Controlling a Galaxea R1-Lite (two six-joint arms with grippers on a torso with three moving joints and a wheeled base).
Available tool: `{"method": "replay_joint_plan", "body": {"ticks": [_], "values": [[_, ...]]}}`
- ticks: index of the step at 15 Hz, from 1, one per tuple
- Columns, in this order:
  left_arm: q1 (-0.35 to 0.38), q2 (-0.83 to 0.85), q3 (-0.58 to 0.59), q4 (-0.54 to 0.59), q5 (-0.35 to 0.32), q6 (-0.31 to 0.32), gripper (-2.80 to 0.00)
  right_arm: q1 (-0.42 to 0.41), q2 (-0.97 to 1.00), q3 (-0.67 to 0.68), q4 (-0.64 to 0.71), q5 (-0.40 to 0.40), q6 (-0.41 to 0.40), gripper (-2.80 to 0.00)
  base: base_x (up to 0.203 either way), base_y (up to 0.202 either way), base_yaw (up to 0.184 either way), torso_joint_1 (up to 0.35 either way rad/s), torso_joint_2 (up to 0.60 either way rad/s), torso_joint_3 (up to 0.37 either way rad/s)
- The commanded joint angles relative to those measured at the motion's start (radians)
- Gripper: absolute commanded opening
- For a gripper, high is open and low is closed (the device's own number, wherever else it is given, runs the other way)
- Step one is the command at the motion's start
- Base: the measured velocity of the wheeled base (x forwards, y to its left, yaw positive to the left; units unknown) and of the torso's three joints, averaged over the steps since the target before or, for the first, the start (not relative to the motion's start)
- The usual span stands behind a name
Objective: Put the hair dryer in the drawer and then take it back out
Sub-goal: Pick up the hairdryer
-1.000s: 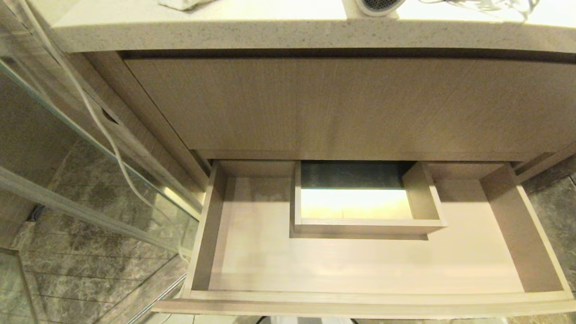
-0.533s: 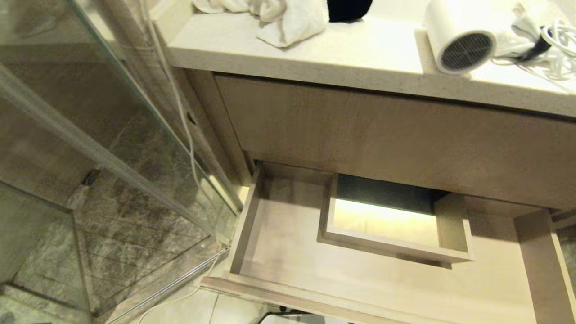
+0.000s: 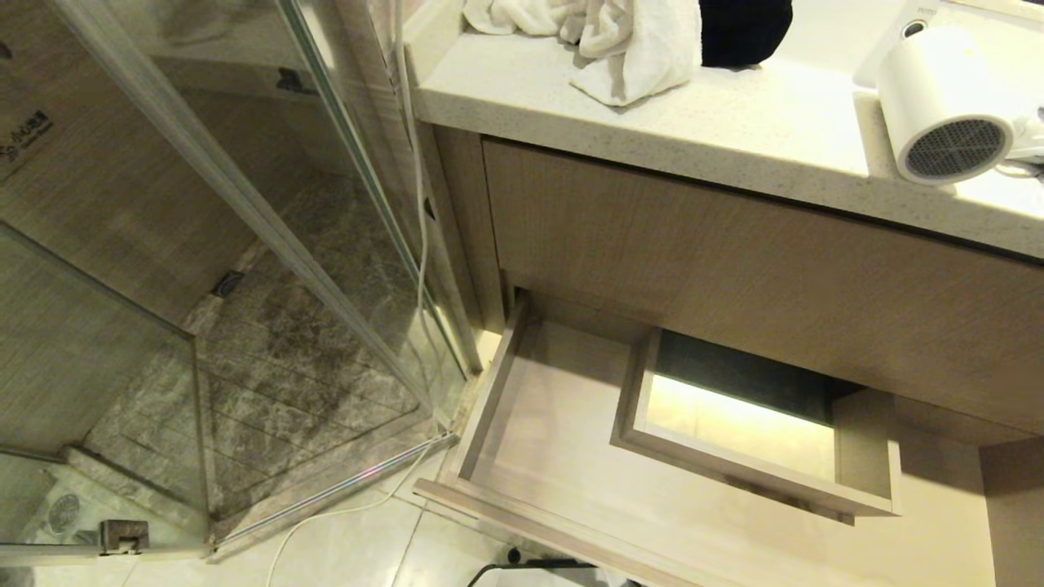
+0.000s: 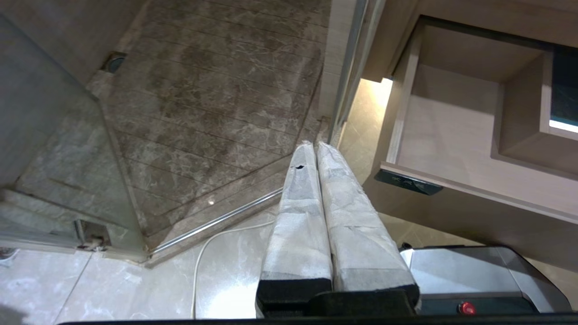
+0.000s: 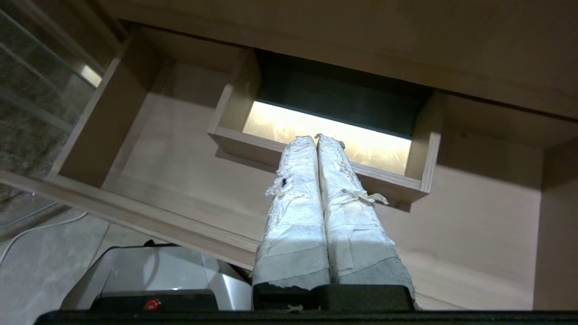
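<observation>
The white hair dryer (image 3: 946, 106) lies on the speckled stone counter (image 3: 758, 122) at the far right, its round grille facing me. Below it the light wood drawer (image 3: 571, 424) stands pulled out and holds nothing, with a boxed notch (image 3: 758, 440) at its back. Neither arm shows in the head view. My left gripper (image 4: 314, 145) is shut with nothing in it, parked low over the floor beside the drawer (image 4: 442, 140). My right gripper (image 5: 316, 138) is also shut on nothing, hanging in front of the drawer (image 5: 180, 149) and pointing at the notch (image 5: 325, 158).
A white towel (image 3: 620, 41) and a dark object (image 3: 746, 28) lie on the counter's left part. A glass shower enclosure (image 3: 245, 212) with a dark stone floor stands to the left. A white cord (image 3: 342, 514) trails over the floor tiles. The robot's base (image 4: 474, 275) sits below the drawer front.
The whole view has shifted: the camera rose and swung left, so the counter top, towel and hair dryer came into sight and the drawer slid toward the lower right. Nothing in the scene itself moved.
</observation>
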Motion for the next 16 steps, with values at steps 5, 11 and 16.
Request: {"method": "replay_joint_plan", "body": {"ticks": [5, 11, 16], "values": [[0.000, 0.000, 0.002, 0.000, 0.000, 0.000, -2.80, 0.000, 0.000, 0.002, 0.000, 0.000, 0.003, -2.80, 0.000, 0.005, -0.041, 0.000, 0.00, 0.001], [0.000, -0.002, 0.001, 0.000, 0.000, 0.000, -2.80, 0.000, 0.000, 0.002, 0.000, 0.000, 0.001, -2.80, -0.003, 0.014, -0.148, 0.004, 0.00, 0.001], [0.000, -0.002, 0.000, 0.000, 0.000, 0.000, -2.80, 0.000, 0.000, 0.002, 0.001, 0.006, -0.011, -2.80, 0.000, 0.000, 0.000, 0.000, 0.00, 0.000]]}}
